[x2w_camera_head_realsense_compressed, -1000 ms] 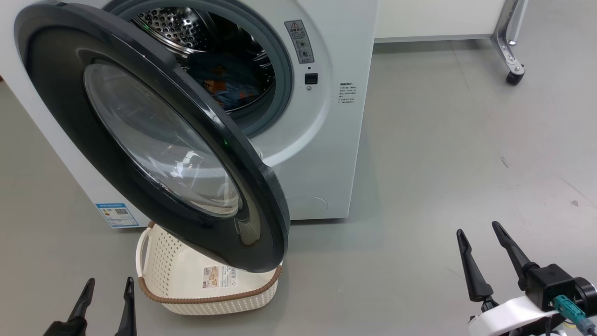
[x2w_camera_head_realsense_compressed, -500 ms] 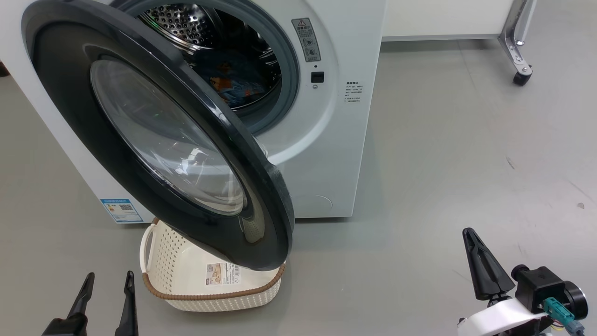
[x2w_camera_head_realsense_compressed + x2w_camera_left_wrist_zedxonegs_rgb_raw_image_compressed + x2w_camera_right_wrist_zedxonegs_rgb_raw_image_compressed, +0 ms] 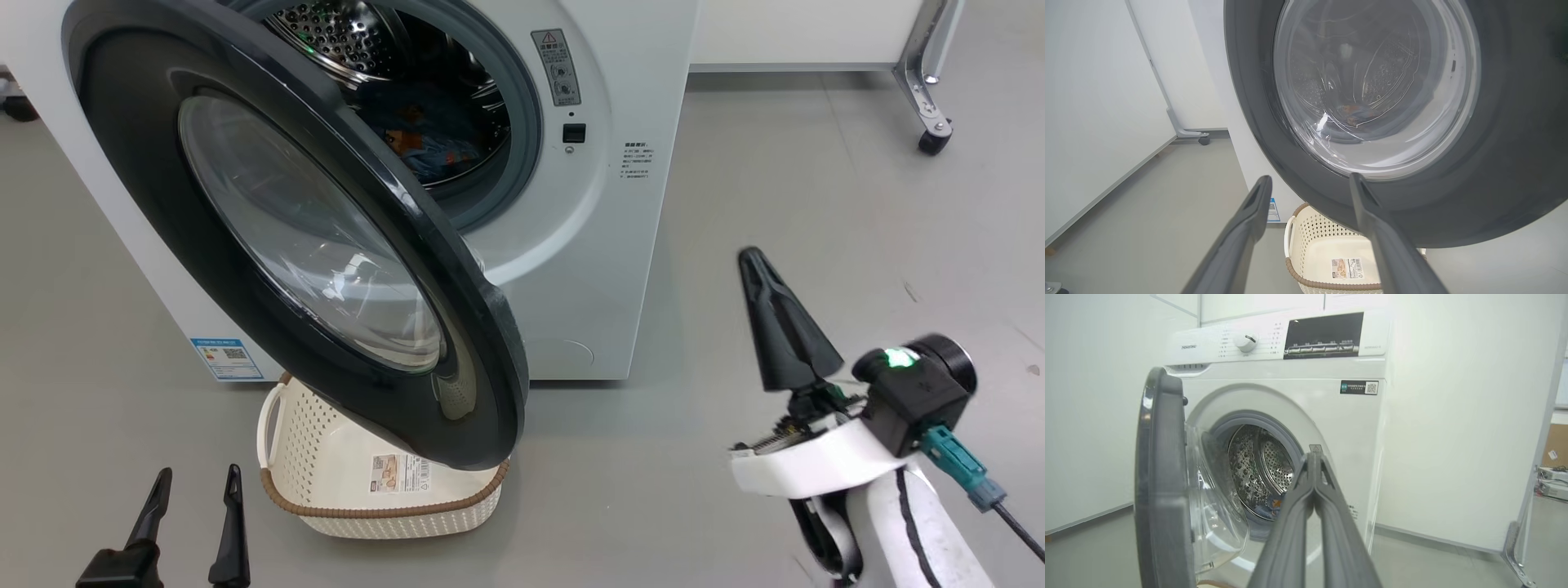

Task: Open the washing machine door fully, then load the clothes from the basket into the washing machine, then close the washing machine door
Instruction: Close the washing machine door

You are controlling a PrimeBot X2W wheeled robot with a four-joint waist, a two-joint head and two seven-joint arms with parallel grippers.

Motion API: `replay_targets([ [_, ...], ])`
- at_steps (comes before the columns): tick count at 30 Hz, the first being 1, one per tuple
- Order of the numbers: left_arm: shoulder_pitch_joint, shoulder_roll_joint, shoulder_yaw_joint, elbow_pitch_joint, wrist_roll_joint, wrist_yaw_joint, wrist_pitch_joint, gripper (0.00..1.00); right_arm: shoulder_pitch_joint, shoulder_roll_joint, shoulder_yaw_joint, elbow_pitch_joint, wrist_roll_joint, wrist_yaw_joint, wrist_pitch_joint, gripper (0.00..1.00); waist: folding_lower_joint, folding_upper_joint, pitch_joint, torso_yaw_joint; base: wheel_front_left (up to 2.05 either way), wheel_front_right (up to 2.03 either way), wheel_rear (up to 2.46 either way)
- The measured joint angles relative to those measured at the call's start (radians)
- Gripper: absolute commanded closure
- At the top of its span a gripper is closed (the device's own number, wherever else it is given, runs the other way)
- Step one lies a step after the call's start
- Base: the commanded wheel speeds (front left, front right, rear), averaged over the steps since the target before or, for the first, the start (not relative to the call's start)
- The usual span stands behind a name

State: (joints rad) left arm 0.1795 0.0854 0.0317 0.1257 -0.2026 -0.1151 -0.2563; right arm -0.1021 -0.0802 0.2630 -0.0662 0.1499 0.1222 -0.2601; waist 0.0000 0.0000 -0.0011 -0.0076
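Observation:
The white washing machine stands with its black-rimmed door swung out towards me. Blue clothes with orange prints lie inside the steel drum. The cream basket sits on the floor under the door's lower edge, with nothing in it but a label. My left gripper is open at the lower left, just left of the basket. My right gripper is shut on nothing and raised to the right of the machine. In the right wrist view its closed tips point at the drum opening, and the door is seen edge-on.
A metal frame leg on a caster stands at the back right against a white wall. Bare grey floor stretches right of the machine. The left wrist view shows the door glass, the basket and another caster.
My right gripper has shut its fingers and risen up and leftwards, closer to the machine. The head camera has shifted a little. The left gripper stays as it was.

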Motion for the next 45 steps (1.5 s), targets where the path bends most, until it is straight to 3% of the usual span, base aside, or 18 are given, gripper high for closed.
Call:
replay_targets([
  [9, -0.037, -0.005, -0.036, 0.006, 0.005, -0.008, 0.0, 0.0, -0.175, -0.005, 0.282, -0.126, 0.046, 0.0, 0.0, 1.0, 0.0, 0.0, -0.001, 0.036, 0.0, 0.0, 0.0],
  [18, -0.075, -0.007, -0.08, 0.006, 0.023, -0.009, 0.0, 0.0, -0.173, -0.015, 0.535, -0.002, 0.127, 0.0, -0.001, 1.0, 0.0, 0.0, 0.004, 0.093, 0.0, 0.0, 0.0],
  [30, -0.095, -0.005, -0.083, -0.005, 0.026, -0.009, 0.0, 0.0, -0.122, -0.022, 0.496, 0.17, 0.206, 0.0, 0.0, 1.0, 0.0, 0.0, 0.033, 0.164, 0.0, 0.0, 0.0],
  [45, -0.123, -0.002, -0.07, -0.04, 0.016, -0.012, 0.0, 0.0, -0.206, -0.018, 0.456, 0.203, 0.212, 0.0, 0.0, 1.0, 0.0, 0.0, 0.105, 0.204, 0.0, 0.0, 0.0],
])
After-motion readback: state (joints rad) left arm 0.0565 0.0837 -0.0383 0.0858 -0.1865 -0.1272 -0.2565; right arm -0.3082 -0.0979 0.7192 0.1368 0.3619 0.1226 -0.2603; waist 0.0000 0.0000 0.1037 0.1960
